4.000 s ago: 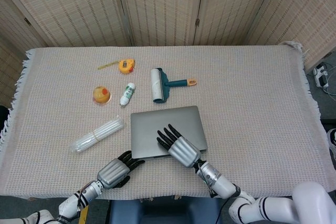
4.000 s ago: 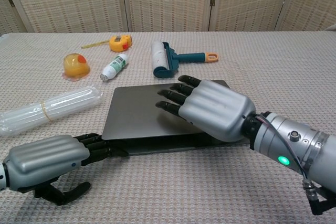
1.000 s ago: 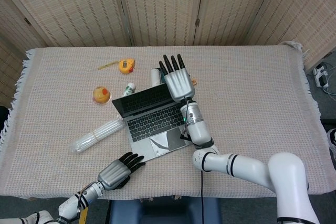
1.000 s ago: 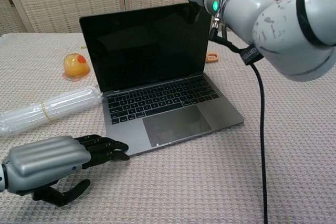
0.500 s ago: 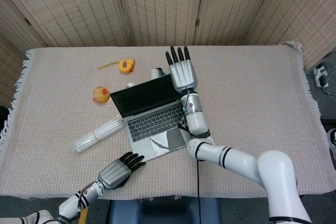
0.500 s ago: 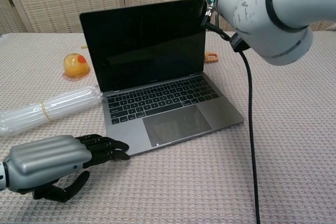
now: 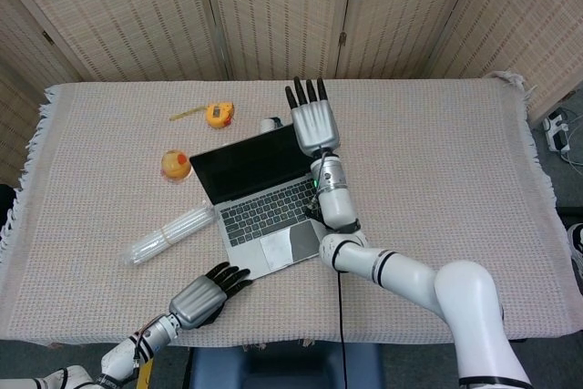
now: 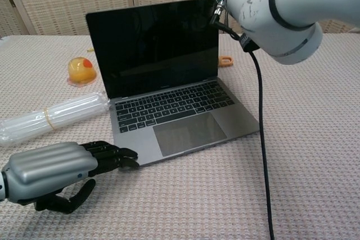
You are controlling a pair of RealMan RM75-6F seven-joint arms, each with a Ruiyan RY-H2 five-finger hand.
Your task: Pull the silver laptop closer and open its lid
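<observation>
The silver laptop point(image 7: 260, 198) stands open, right hand point(image 7: 313, 122) spread flat behind its lid, left hand point(image 8: 53, 171) loosely open touching its front corner.

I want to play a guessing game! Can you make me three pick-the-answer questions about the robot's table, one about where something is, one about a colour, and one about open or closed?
1. Where is the yellow duck toy?
A. left of the laptop
B. on the keyboard
C. in a robot hand

2. What colour is the laptop's screen?
A. white
B. black
C. blue

3. How is the laptop?
A. lid shut
B. lid open
C. upside down

Answers: 1 A, it sits on the cloth left of the screen. 2 B, the screen is dark. 3 B, the keyboard shows and the right robot hand is at the lid's top edge.
</observation>
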